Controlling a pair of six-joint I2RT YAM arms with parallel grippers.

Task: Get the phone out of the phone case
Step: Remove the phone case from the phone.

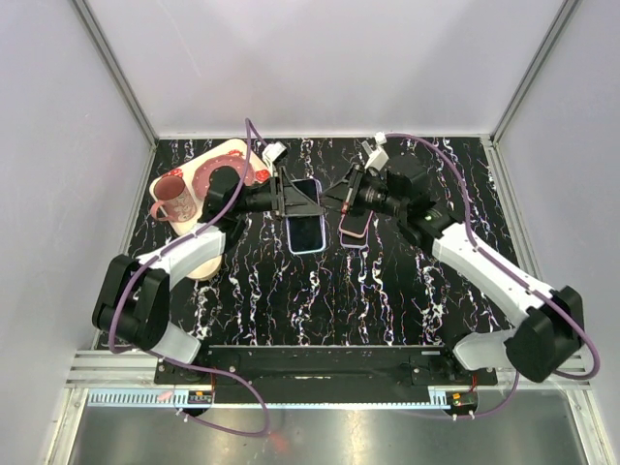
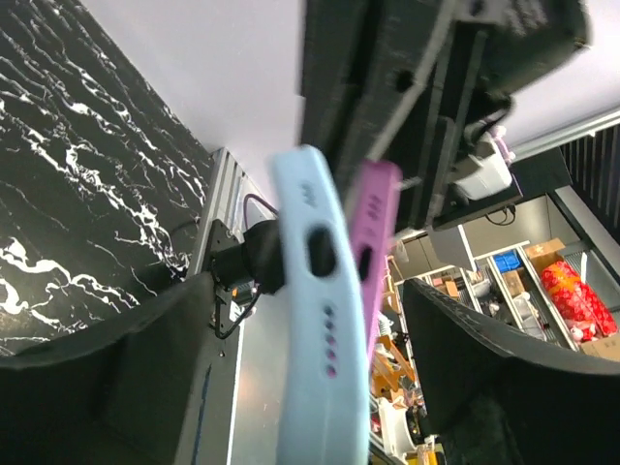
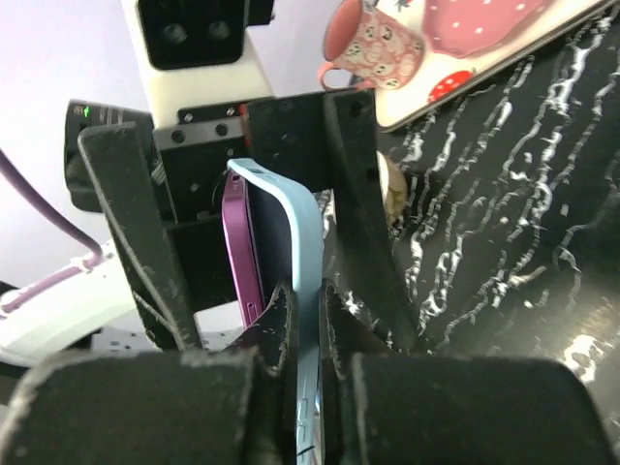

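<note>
One case (image 3: pixel 294 242) edge pinched by right gripper (image 3: pixel 302 325) — left gripper (image 2: pixel 308 291) spread wide.

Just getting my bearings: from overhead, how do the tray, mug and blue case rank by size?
1. tray, partly hidden
2. blue case
3. mug
The last two look close, and the case may be lifted nearer the camera.

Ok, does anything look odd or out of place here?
Only the case: pinched by the right gripper, its edge gapes away from the phone instead of hugging it. That suits the task; no spill or damage shows.
</note>
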